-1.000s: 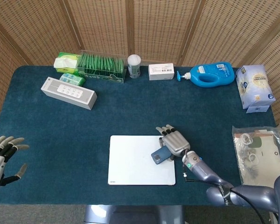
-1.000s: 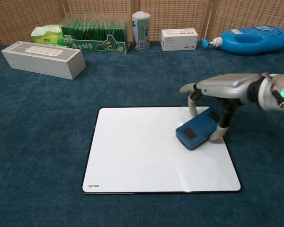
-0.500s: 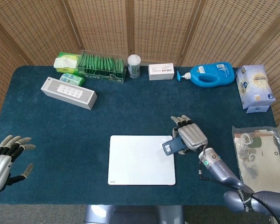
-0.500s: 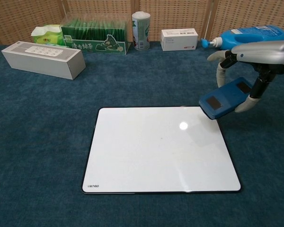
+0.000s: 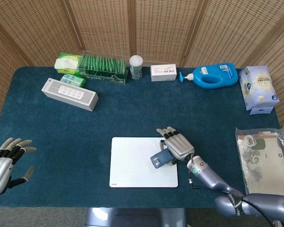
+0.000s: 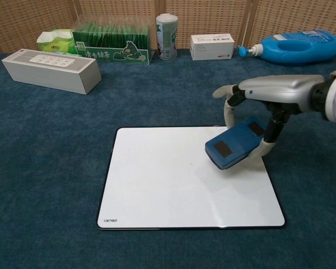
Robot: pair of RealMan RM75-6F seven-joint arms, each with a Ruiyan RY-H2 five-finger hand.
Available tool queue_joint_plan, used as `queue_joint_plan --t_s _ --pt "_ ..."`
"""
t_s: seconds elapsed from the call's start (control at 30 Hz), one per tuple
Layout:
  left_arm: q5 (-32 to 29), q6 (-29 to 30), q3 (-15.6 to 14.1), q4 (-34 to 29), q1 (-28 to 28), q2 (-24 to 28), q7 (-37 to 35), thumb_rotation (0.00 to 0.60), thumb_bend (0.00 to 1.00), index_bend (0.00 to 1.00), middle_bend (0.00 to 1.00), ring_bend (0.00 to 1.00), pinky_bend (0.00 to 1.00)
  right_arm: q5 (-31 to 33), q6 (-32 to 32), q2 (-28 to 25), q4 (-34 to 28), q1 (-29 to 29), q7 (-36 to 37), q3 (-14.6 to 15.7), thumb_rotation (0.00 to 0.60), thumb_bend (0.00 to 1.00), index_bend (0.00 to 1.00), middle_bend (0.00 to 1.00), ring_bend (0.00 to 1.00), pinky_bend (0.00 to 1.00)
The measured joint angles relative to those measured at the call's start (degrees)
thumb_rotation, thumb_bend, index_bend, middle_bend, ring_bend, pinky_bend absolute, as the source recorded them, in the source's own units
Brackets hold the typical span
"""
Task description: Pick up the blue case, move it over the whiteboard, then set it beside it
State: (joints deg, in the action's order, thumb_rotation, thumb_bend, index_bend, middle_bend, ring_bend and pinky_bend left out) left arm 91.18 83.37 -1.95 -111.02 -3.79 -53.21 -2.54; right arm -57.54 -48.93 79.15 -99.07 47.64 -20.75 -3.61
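Blue table (image 6: pixel 56 168), whiteboard (image 6: pixel 173 185) (corner label unreadable), blue case (image 6: pixel 235 147) held above

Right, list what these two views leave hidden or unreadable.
- Blue case: its far end sits under the right hand in the chest view; in the head view the hand covers only that end.
- Left hand: head view only, cut off by the left frame edge.
- Whiteboard: the small corner print is too small to read.
- Clear bag: cut off by the right frame edge in the head view.
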Motion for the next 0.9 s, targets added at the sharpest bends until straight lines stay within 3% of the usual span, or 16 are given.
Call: queue_joint_plan --t_s 0.47,0.9 --pt "-0.81 -0.02 -0.2 1.16 0.31 0.26 -0.98 0.6 0.46 0.28 0.2 0.13 0.02 4.05 3.13 10.18 7.53 4.57 -1.04 -3.0 0.6 0.04 0.67 0.03 0.0 0.0" --pt "-1.33 0.0 -0.05 1.19 0.35 0.24 -0.63 0.6 0.46 0.28 0.2 0.13 0.02 5.65 5.45 13.1 11.9 6.24 -1.74 -2.04 0.6 0.04 0.67 0.03 0.0 0.0"
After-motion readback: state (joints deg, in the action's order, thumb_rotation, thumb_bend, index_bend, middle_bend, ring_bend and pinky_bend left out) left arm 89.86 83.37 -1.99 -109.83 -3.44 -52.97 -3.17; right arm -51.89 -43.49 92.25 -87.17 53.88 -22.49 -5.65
